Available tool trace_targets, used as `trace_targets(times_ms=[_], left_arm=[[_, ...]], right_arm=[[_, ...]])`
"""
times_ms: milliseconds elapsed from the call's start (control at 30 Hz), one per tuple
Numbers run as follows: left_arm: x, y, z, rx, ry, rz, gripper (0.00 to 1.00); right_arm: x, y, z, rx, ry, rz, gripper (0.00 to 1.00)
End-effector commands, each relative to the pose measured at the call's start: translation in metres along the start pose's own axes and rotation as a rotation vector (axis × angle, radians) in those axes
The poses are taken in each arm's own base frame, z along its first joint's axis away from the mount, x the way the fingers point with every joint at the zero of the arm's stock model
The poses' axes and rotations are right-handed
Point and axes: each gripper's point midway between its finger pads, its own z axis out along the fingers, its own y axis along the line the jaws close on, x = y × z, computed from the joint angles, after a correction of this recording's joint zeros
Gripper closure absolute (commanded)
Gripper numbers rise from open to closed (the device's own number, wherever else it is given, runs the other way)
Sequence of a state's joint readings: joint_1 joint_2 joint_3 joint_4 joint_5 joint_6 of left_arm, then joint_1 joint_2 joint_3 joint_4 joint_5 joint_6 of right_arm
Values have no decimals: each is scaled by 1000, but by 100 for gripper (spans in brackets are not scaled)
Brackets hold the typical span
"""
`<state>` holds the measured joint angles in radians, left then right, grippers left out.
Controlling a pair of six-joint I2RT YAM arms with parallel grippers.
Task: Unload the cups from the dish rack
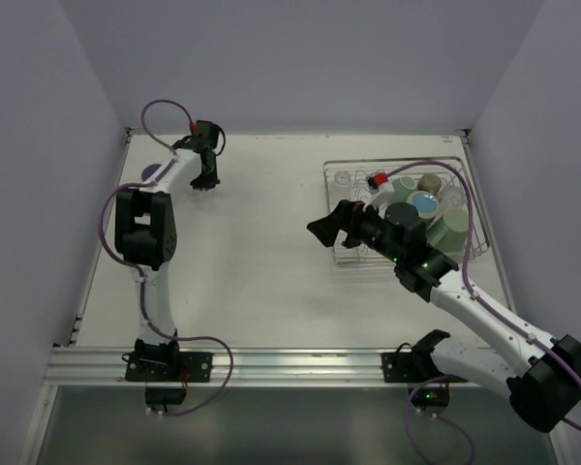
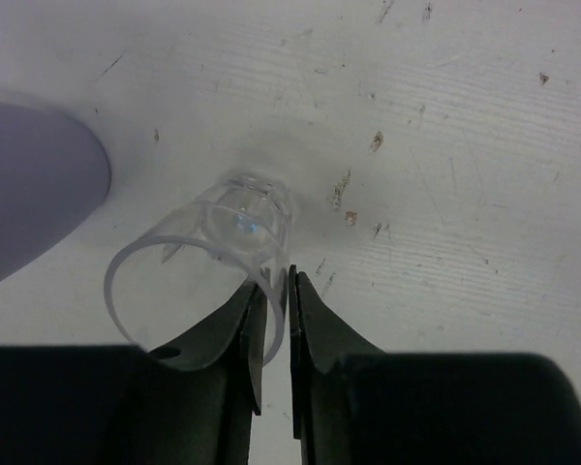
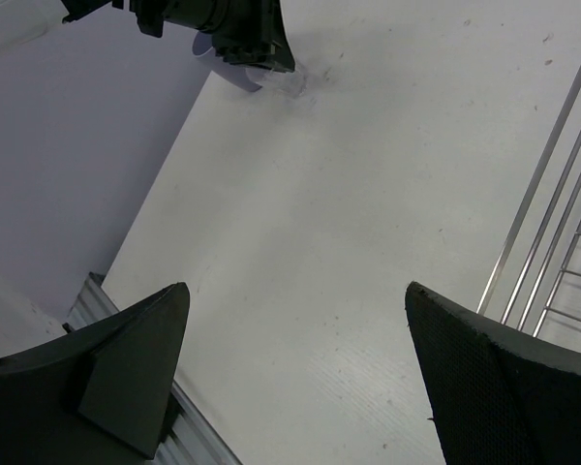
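A clear glass cup (image 2: 203, 262) stands on the white table at the far left. My left gripper (image 2: 276, 276) straddles its near wall, and the jaws stand a narrow gap apart with light showing beside the glass. A lavender cup (image 2: 29, 194) sits just left of it. From above, the left gripper (image 1: 205, 182) hangs over that spot. The dish rack (image 1: 465, 165) at the right holds several cups, among them a blue one (image 1: 425, 201), a pale green one (image 1: 455, 228) and an olive-brown one (image 1: 429, 182). My right gripper (image 1: 320, 230) hovers wide open and empty, just left of the rack.
The rack's wire side (image 3: 552, 223) shows at the right of the right wrist view. White walls close in the table at the back and on both sides. A metal rail (image 1: 271, 363) runs along the near edge.
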<state>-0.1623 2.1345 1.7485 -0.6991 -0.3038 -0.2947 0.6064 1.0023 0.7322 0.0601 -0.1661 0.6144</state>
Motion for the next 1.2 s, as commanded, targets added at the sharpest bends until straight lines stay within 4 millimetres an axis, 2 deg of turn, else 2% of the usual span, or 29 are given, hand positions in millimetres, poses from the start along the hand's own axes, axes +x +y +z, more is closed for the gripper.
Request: trace_targets(times_ms=[0, 100, 133, 233, 300, 333, 433, 467, 533, 567, 600, 633, 667, 733, 767, 800, 833, 867, 900, 933, 967, 1000, 1033, 1067, 1100, 1133, 1167], left_arm=[[-18, 4, -3, 10, -35, -11, 79], [-18, 9, -2, 5, -32, -21, 73], [-18, 10, -2, 3, -31, -25, 66], [-22, 12, -7, 5, -47, -39, 61], [-29, 13, -15, 12, -67, -48, 55], [-31, 12, -18, 20, -76, -54, 53], [-47, 7, -40, 81, -125, -72, 42], [-54, 5, -53, 105, -151, -82, 40], [-66, -2, -72, 169, -188, -103, 35], [-79, -1, -92, 197, -241, -120, 34], [-86, -3, -104, 222, -271, -130, 32], [-93, -7, -118, 262, -300, -136, 29], [-105, -6, -143, 294, -366, -149, 28], [-113, -12, -170, 366, -425, -151, 24], [-126, -10, -205, 409, -520, -159, 23], [-123, -15, -214, 436, -535, -160, 21], [-120, -23, -229, 499, -548, -152, 20], [-122, -25, -262, 573, -613, -153, 20], [-108, -34, -264, 636, -584, -166, 20], [-95, -48, -277, 742, -567, -139, 20], [-91, -49, -310, 814, -637, -129, 20], [-65, -63, -303, 861, -585, -116, 21], [-49, -71, -312, 926, -576, -86, 21], [-42, -69, -342, 985, -653, -59, 21], [-11, -82, -335, 1035, -601, -20, 21], [2, -85, -337, 1058, -602, -3, 21], [11, -81, -361, 1100, -672, 22, 21]], right_arm=[[-11, 2, -1, 7, -40, -27, 5], [-17, 0, -5, 24, -69, -38, 5], [-19, -1, -6, 34, -76, -43, 5], [-26, -7, -11, 85, -92, -71, 6], [-32, -8, -11, 101, -105, -86, 11], [-27, -16, -12, 137, -83, -89, 13], [-33, -30, -11, 225, -88, -109, 30], [-37, -32, -10, 240, -93, -114, 39], [-39, -42, -9, 289, -88, -113, 51], [-40, -45, -8, 299, -91, -116, 56], [-45, -44, -8, 307, -96, -118, 63], [-46, -49, -6, 326, -89, -122, 66], [-51, -54, -6, 354, -100, -131, 69], [-57, -60, -1, 386, -94, -139, 71], [-62, -67, 0, 405, -99, -134, 71], [-67, -69, 3, 412, -103, -132, 71], [-67, -84, 8, 448, -86, -123, 71], [-71, -87, 10, 457, -88, -120, 71], [-73, -93, 13, 468, -85, -114, 69], [-75, -97, 15, 476, -80, -113, 68], [-73, -107, 22, 499, -60, -120, 64], [-80, -108, 26, 506, -67, -128, 63], [-82, -113, 29, 519, -63, -131, 61], [-76, -124, 39, 541, -32, -139, 55], [-82, -125, 44, 547, -37, -143, 52], [-82, -132, 47, 560, -28, -151, 50], [-83, -136, 51, 572, -23, -153, 48]])
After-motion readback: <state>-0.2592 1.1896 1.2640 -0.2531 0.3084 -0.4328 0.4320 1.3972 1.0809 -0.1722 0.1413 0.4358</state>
